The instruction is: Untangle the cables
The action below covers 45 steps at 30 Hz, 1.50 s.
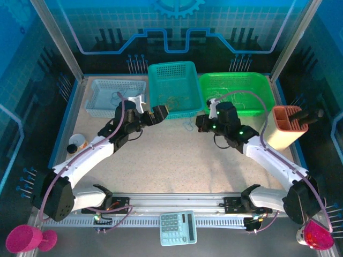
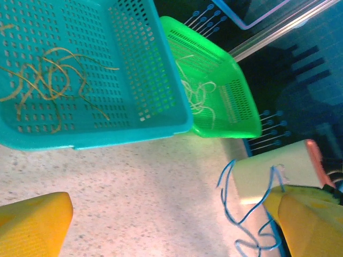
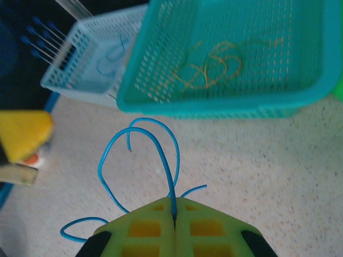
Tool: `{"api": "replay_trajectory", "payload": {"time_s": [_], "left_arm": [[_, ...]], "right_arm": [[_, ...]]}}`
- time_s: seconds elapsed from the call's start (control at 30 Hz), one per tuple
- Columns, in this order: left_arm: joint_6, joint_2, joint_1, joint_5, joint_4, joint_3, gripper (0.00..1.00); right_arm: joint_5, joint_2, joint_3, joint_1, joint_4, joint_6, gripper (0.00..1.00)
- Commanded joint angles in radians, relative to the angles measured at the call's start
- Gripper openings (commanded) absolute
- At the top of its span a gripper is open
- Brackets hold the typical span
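A small tangle of thin blue cable (image 3: 161, 144) loops over the speckled table in front of the teal basket (image 1: 174, 88). My right gripper (image 3: 174, 206) is shut on one strand of it, which rises straight out of the closed jaws. In the top view the blue cable (image 1: 187, 126) lies just left of the right gripper (image 1: 199, 122). My left gripper (image 1: 156, 113) stands open and holds nothing. In its wrist view the blue cable (image 2: 241, 219) hangs close to its right finger (image 2: 308, 222). Pale yellow cables (image 2: 48, 80) lie in the teal basket, and white ones (image 2: 198, 96) in the green basket (image 1: 236, 91).
A pale blue basket (image 1: 115, 96) at the back left holds a blue wire (image 3: 110, 53). A cream and orange holder (image 1: 286, 126) stands at the right. A small jar (image 1: 77, 143) sits at the left edge. A calculator (image 1: 178, 227) and two pink goblets (image 1: 27, 238) lie beyond the front rail.
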Motion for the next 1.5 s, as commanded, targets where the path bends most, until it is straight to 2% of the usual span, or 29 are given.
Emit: {"api": "replay_trajectory", "payload": {"time_s": [0.0, 0.23, 0.37, 0.47, 0.87, 1.47], "left_arm": [[-0.137, -0.017, -0.005, 0.080, 0.154, -0.052, 0.99], [-0.289, 0.012, -0.024, 0.125, 0.386, -0.116, 0.96], [-0.379, 0.027, -0.033, 0.123, 0.533, -0.138, 0.89], [-0.400, 0.038, -0.041, 0.135, 0.606, -0.137, 0.84], [-0.419, 0.086, -0.081, 0.157, 0.648, -0.063, 0.81], [-0.419, 0.169, -0.131, 0.157, 0.655, 0.008, 0.68]], "right_arm": [[-0.066, -0.036, 0.048, -0.025, 0.000, 0.043, 0.00], [-0.143, -0.078, 0.062, -0.040, 0.072, 0.114, 0.00], [-0.187, -0.104, 0.028, -0.050, 0.138, 0.160, 0.00], [-0.226, -0.116, 0.002, -0.057, 0.191, 0.168, 0.00], [-0.305, -0.122, -0.018, -0.061, 0.240, 0.149, 0.00], [-0.316, -0.119, -0.061, -0.055, 0.246, 0.153, 0.00]]}}
